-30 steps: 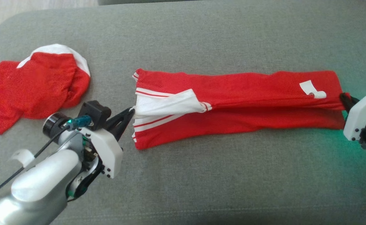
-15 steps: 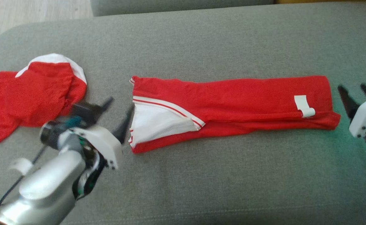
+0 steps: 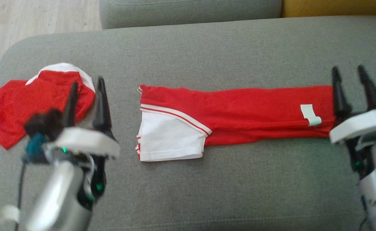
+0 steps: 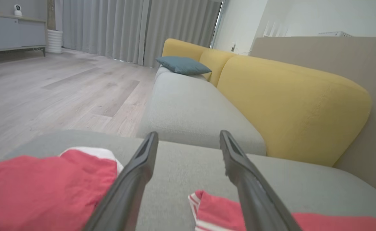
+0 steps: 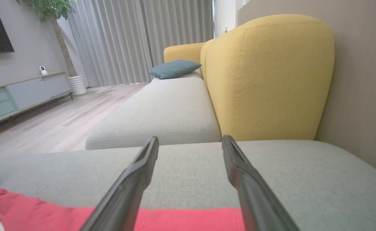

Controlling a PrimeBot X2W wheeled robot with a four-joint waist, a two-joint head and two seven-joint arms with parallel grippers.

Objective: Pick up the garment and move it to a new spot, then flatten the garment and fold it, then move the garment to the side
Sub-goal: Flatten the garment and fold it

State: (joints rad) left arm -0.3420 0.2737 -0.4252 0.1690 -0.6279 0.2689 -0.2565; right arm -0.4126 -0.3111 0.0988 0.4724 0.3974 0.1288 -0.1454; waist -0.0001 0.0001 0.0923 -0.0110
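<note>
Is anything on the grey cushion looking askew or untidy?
On the folded red garment, the white sleeve sticks out below the strip's lower edge, so the outline is uneven. A white label curls up near its right end. The other red garment lies crumpled at the left.

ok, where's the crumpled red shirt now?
The crumpled shirt sits at the far left of the grey cushion in the head view, partly behind the left claw, apart from the folded garment to its right.
</note>
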